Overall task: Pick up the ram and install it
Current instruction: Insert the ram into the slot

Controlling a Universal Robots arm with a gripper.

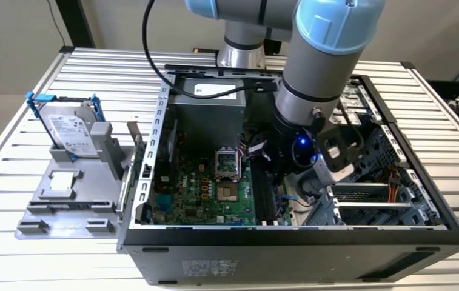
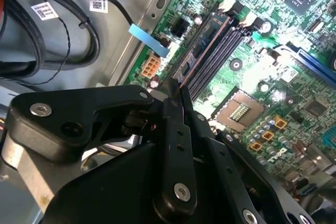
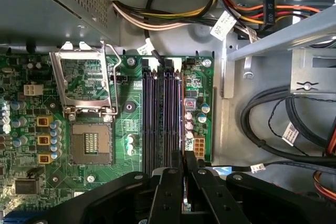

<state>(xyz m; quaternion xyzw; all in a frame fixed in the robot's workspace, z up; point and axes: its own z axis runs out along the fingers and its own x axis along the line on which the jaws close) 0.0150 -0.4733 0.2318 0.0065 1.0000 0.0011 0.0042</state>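
I see the ram (image 2: 202,51) held on edge in my pincer, just over the outermost of the black slots (image 3: 157,124) on the green board (image 3: 68,93), the slot nearest the board's edge and the metal floor of the case. In the second wrist view it runs out on both sides of the tips of my pincer (image 2: 178,95), its middle right at them. In the first wrist view the stick (image 3: 181,108) shows as a thin line with a reddish edge, reaching from the pincer (image 3: 184,161) toward the slot's far end.

My pincer's fingers are drawn nearly together, with just a thin gap that lines up with the stick; they pinch its middle.

To one side of the pincer lies the open processor socket (image 3: 90,142); to the other, black cables (image 2: 58,30) loop over the bare metal.

In the exterior view the arm (image 1: 326,66) reaches down into the open computer case (image 1: 294,239) on the slatted tabletop (image 1: 3,188), and a hard drive (image 1: 71,130) stands in a grey holder well off toward the exterior view's left.
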